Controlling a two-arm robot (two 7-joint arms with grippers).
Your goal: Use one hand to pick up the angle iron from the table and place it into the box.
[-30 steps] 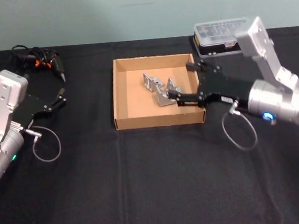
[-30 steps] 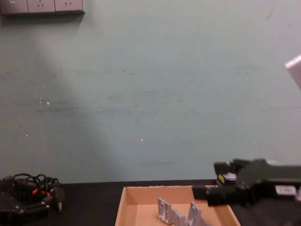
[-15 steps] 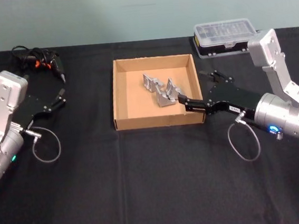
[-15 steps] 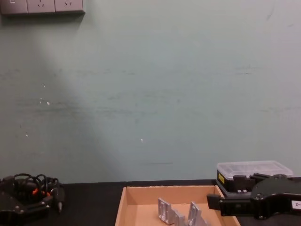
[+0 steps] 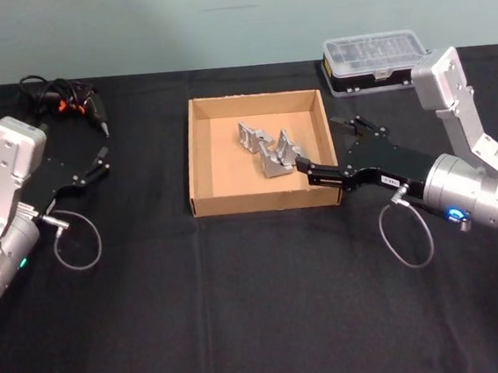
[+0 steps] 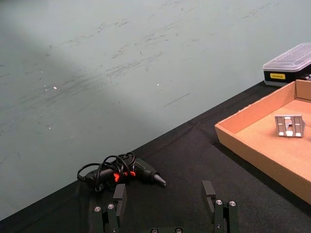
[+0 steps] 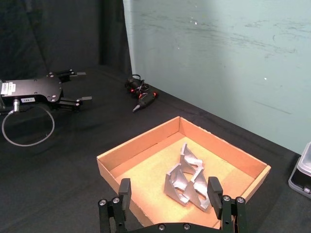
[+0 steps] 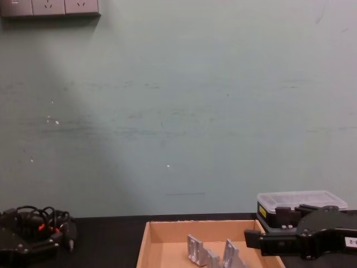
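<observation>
A cluster of silver angle irons (image 5: 268, 150) lies inside the tan cardboard box (image 5: 201, 169) on the black table (image 5: 260, 300). My right gripper (image 5: 317, 145) hovers at the box's right wall, open and empty, its near finger reaching over the front right corner. The right wrist view looks between the spread fingers (image 7: 125, 190) at the angle irons (image 7: 187, 180) in the box (image 7: 141, 144). From the chest, the right gripper (image 8: 262, 243) sits just right of the angle irons (image 8: 215, 255). My left gripper (image 5: 98, 162) rests open at the table's left, far from the box.
A black plastic case with a clear lid (image 5: 369, 58) stands behind the right arm. A black glue gun with tangled cable (image 5: 69, 101) lies at the back left. Loose cable loops hang from both wrists. Open tabletop stretches in front of the box.
One second ago the right gripper reached into the box at the angle irons. It has since pulled back to the right wall, empty. The left arm has not moved.
</observation>
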